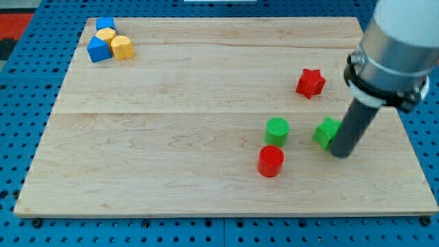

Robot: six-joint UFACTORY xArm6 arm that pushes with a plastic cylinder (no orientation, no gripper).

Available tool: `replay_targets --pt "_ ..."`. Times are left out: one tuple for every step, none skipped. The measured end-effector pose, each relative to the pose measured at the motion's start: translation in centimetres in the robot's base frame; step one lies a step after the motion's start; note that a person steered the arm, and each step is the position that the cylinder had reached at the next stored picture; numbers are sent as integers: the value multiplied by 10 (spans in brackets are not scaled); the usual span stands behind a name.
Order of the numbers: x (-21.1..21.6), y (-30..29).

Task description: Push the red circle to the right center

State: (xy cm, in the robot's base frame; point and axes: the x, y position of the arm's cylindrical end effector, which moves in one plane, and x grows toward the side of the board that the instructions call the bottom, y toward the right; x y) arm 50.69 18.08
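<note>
The red circle point(271, 161) lies on the wooden board point(171, 158), right of centre and towards the view's bottom. My tip point(341, 154) is down on the board about a hundred pixels to the circle's right, touching or nearly touching the right side of a green block point(326, 132) whose shape is partly hidden by the rod. A green circle point(277, 130) sits just above the red circle, close to it. A red star point(310, 82) lies further up and right.
A cluster of two blue blocks point(100, 49) point(105, 24) and two yellow blocks point(122, 47) point(105, 34) sits at the board's top left corner. The arm's grey body point(394, 41) hangs over the board's right edge. A blue pegboard point(27, 123) surrounds the board.
</note>
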Motion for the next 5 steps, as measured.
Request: replay_targets --pt "-71 0" --pt "-15 16" --pt "92 -29" --pt "97 -124" --pt "61 -130"
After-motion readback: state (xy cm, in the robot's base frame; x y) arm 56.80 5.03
